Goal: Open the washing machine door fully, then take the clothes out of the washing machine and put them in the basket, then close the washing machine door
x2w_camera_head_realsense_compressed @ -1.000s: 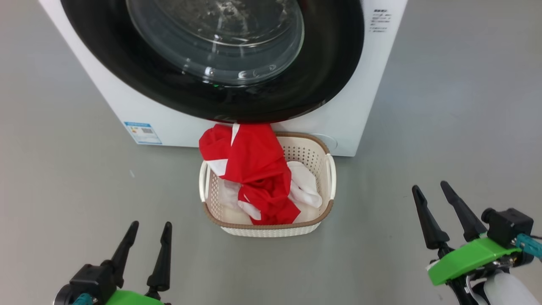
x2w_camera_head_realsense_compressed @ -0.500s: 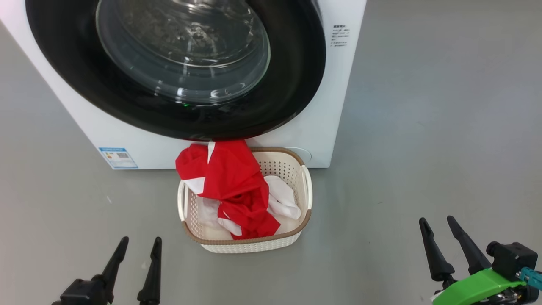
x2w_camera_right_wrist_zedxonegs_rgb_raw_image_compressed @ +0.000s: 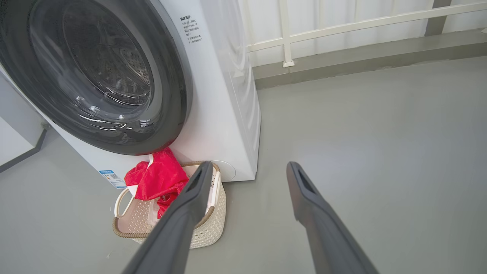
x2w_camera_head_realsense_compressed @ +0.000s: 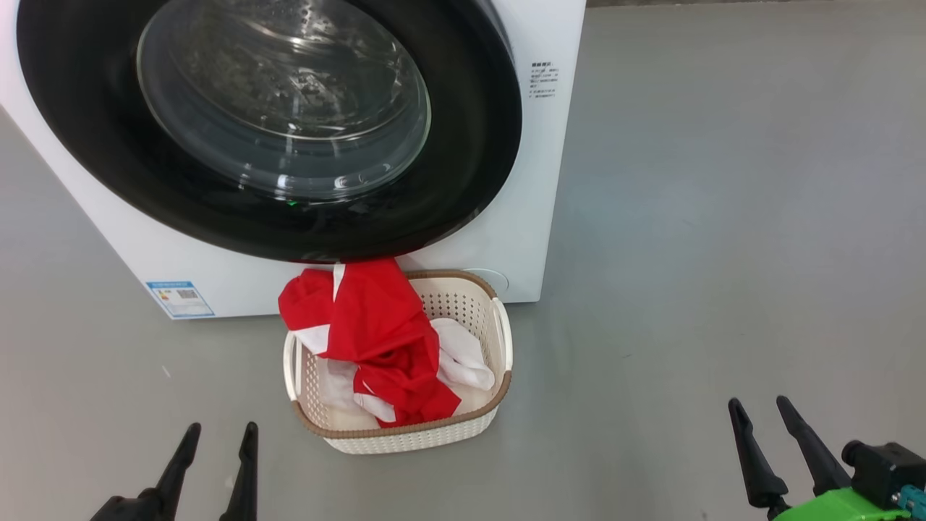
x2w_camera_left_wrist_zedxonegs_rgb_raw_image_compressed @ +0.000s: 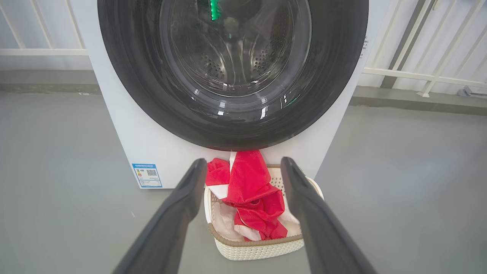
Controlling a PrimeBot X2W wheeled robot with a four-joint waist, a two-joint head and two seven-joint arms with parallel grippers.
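Note:
The washing machine [x2w_camera_head_realsense_compressed: 528, 217] stands at the upper left. The washing machine door [x2w_camera_head_realsense_compressed: 463, 166] lies flush against its front, black rim around a glass bowl. Directly below the door sits the basket [x2w_camera_head_realsense_compressed: 405, 434] on the floor, with the red and white clothes [x2w_camera_head_realsense_compressed: 369, 318] heaped in it and hanging over its far left rim. My left gripper [x2w_camera_head_realsense_compressed: 222, 428] is open at the bottom left, well short of the basket. My right gripper [x2w_camera_head_realsense_compressed: 758, 401] is open at the bottom right, over bare floor. The left wrist view frames the clothes [x2w_camera_left_wrist_zedxonegs_rgb_raw_image_compressed: 251, 179] between open fingers [x2w_camera_left_wrist_zedxonegs_rgb_raw_image_compressed: 179, 213].
Grey floor [x2w_camera_head_realsense_compressed: 723, 217] stretches wide to the right of the machine. A white railing [x2w_camera_right_wrist_zedxonegs_rgb_raw_image_compressed: 342, 26] on a low kerb runs behind it. A small blue label [x2w_camera_head_realsense_compressed: 179, 298] sits low on the machine's front left.
The camera has moved, so the machine and basket sit further left and lower in the picture. Both grippers show lower in the view and stay open. The clothes and basket lie unchanged.

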